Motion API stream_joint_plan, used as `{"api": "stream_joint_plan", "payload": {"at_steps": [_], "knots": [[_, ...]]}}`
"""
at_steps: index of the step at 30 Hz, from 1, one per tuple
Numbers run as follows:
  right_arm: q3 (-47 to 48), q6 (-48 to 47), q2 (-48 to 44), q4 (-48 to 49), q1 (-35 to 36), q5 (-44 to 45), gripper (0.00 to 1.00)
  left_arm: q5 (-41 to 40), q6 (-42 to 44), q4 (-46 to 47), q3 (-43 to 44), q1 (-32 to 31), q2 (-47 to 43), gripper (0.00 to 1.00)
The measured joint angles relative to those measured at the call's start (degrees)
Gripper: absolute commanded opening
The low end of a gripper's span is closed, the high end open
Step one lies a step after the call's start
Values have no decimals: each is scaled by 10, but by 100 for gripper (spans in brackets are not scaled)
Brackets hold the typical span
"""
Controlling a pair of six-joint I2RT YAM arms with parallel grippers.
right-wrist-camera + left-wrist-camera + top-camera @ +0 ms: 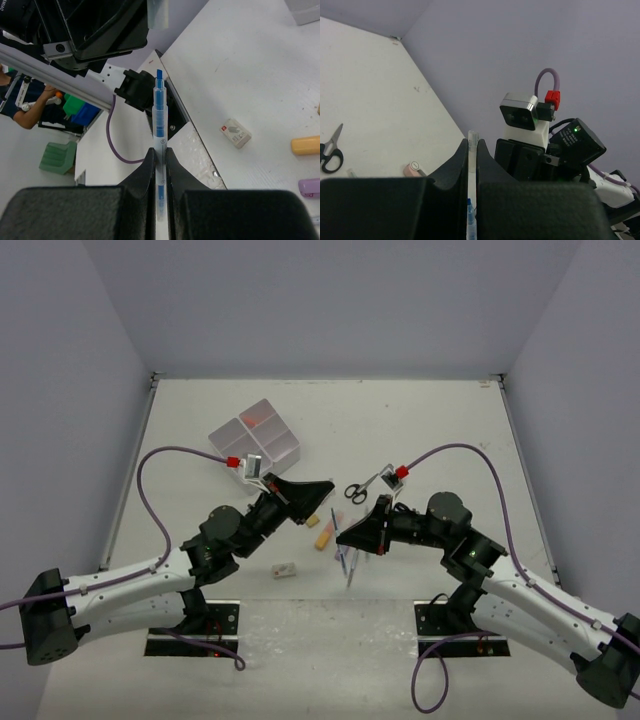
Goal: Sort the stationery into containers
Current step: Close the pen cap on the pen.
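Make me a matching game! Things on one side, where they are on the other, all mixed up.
Things:
1 scissors
2 blue pen
3 thin clear tube
4 white eraser

Places:
a clamped in the right pincer
b on the table, nearest the front edge
c clamped in the left pincer
d on the table, farther back

Pairs: 1-d, 2-a, 3-c, 4-b

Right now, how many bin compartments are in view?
4, joined as one 2x2 block toward the back of the table, left of centre; the left wrist camera partly covers the nearest one.
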Motion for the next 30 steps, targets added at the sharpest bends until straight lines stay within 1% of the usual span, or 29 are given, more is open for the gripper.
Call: {"api": "stream_joint_plan", "payload": {"at_steps": [11, 30], "knots": [[4, 0, -4, -2, 0, 2, 0, 20, 1, 24, -6, 0, -2, 0], [32, -7, -16, -46, 0, 27, 0, 33, -1, 29, -32, 0, -10, 0]]}}
